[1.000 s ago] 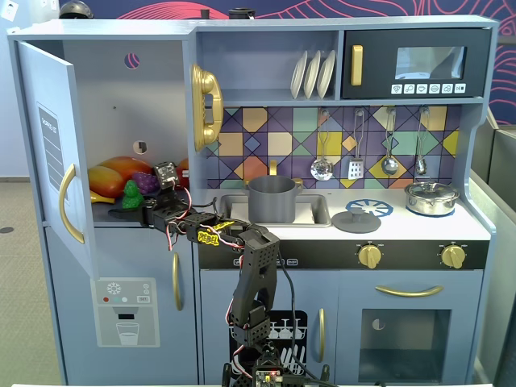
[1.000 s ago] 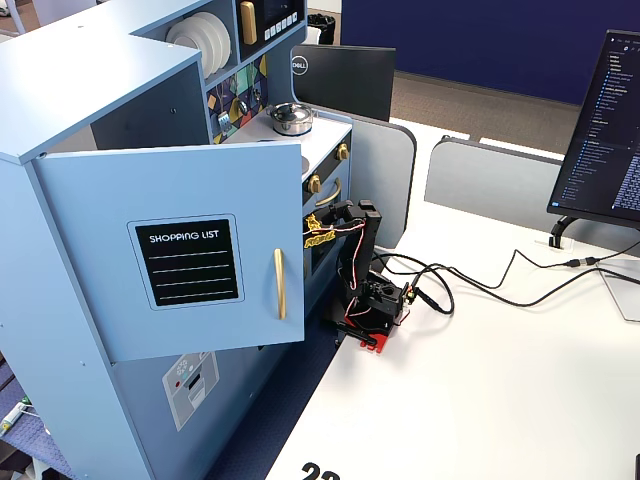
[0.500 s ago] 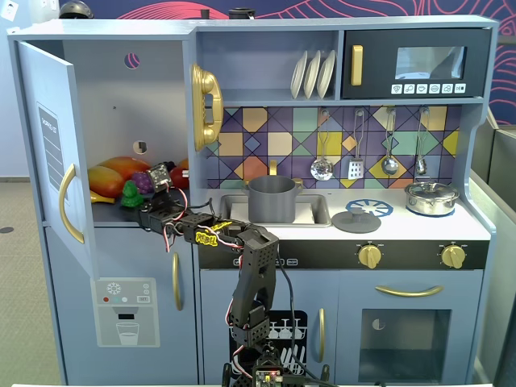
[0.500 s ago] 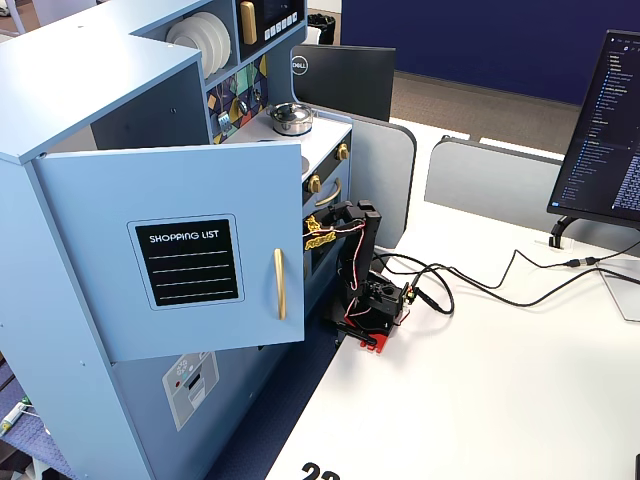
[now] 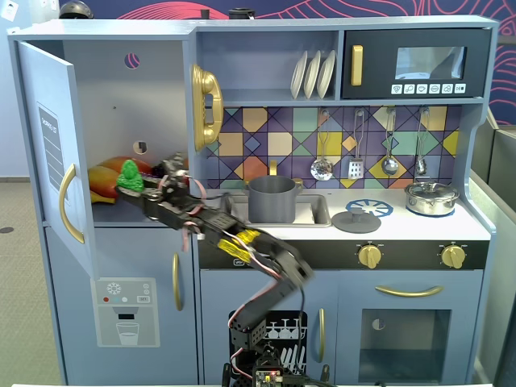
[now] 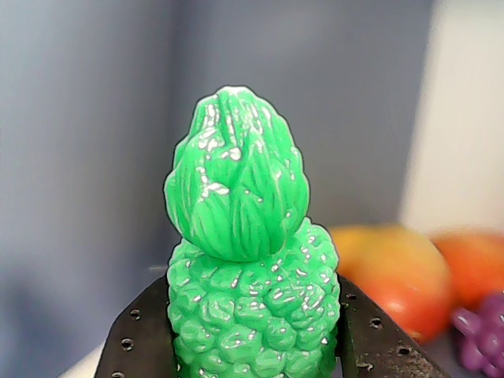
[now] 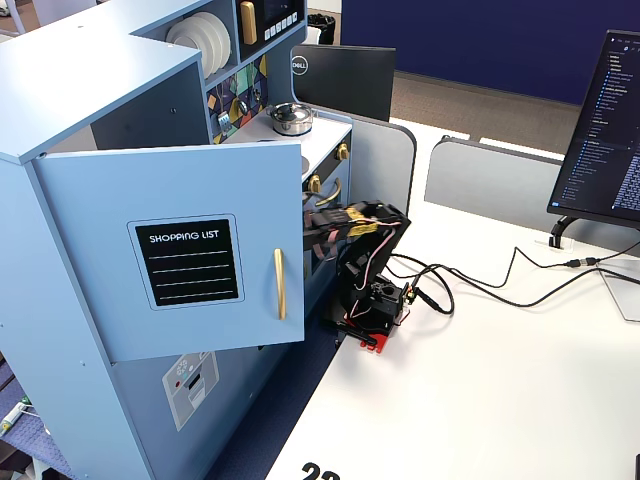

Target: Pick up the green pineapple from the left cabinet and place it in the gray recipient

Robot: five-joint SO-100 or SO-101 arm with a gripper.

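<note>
At the left of a fixed view, the gripper (image 5: pixel 139 187) reached inside the left cabinet (image 5: pixel 113 89), jaws closed on the green pineapple (image 5: pixel 128 175). The grasp looked done; carrying it to the gray recipient (image 5: pixel 272 199) at frame centre remained.

In a fixed view, bumpy green plastic pineapple (image 5: pixel 128 176) sits mid-left inside the tall light-blue cabinet (image 5: pixel 157 97); plain gray cylindrical pot (image 5: pixel 272 199) dead center, right of it.
</note>
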